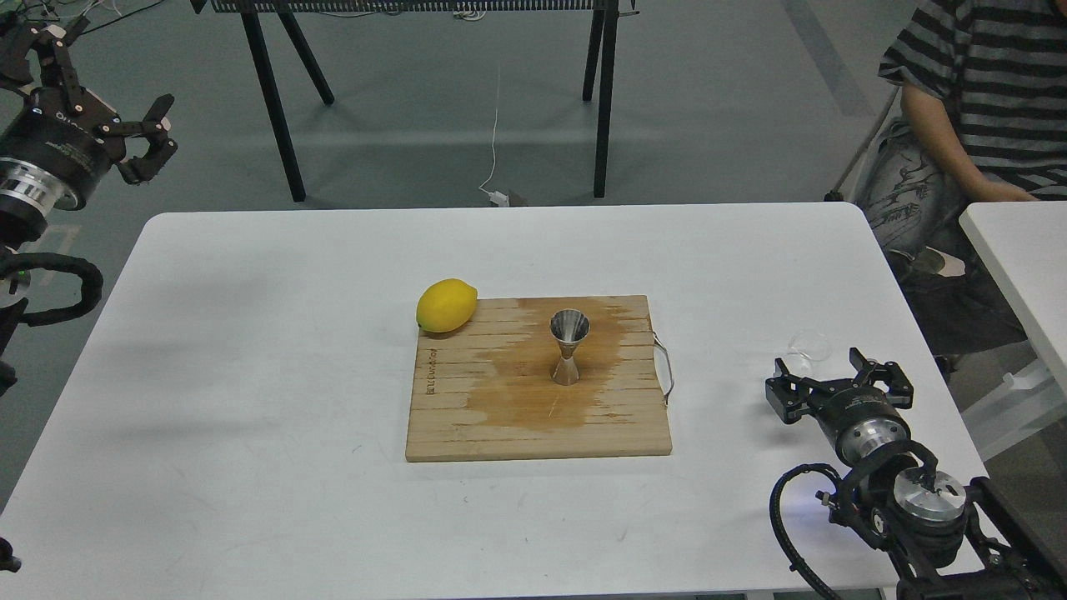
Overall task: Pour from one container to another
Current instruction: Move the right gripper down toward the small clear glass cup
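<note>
The steel jigger (568, 348) stands upright in the middle of a wooden cutting board (467, 425), on a dark wet stain. The clear glass cup (811, 342) sits on the white table near its right edge, partly hidden behind my right gripper (821, 368). That gripper is open, its fingers just in front of and to either side of the cup, with nothing held. My left gripper (117, 79) hangs open and empty beyond the table's far left corner, far from both containers.
A yellow lemon (446, 305) rests at the board's far left corner. The board has a metal handle (665, 367) on its right side. A seated person (967, 100) is at the back right, beside a second white table (1021, 258).
</note>
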Robot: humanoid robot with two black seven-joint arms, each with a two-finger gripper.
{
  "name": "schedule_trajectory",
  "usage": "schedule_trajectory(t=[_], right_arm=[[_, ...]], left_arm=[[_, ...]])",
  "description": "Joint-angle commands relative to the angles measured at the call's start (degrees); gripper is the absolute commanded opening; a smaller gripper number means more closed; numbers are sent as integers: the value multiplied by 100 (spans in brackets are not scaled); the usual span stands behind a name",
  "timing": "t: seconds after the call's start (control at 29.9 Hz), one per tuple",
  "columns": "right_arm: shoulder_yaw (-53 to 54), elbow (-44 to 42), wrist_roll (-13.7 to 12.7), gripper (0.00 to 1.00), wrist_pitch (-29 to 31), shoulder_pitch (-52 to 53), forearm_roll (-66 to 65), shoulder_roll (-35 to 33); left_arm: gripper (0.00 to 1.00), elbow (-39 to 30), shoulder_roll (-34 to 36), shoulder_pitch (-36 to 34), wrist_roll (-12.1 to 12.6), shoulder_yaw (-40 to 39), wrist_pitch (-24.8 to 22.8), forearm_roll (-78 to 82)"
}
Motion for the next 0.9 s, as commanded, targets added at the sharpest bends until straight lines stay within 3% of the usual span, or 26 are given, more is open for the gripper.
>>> schedule_trajectory(t=[0.0, 0.43, 0.67, 0.87], right_arm=[[0, -234, -9, 99, 32, 136, 4, 16], [-211, -893, -18, 97, 103, 620, -5, 112], [-282, -1105, -9, 91, 111, 743, -4, 112], [-527, -1096, 26, 64, 146, 761, -22, 104]], left_arm=[[100, -7, 26, 8, 9, 9, 0, 0], [100, -8, 114, 16, 0, 9, 0, 0], [100, -25, 237, 16, 0, 9, 0, 0], [100, -34, 246, 25, 0, 9, 0, 0]])
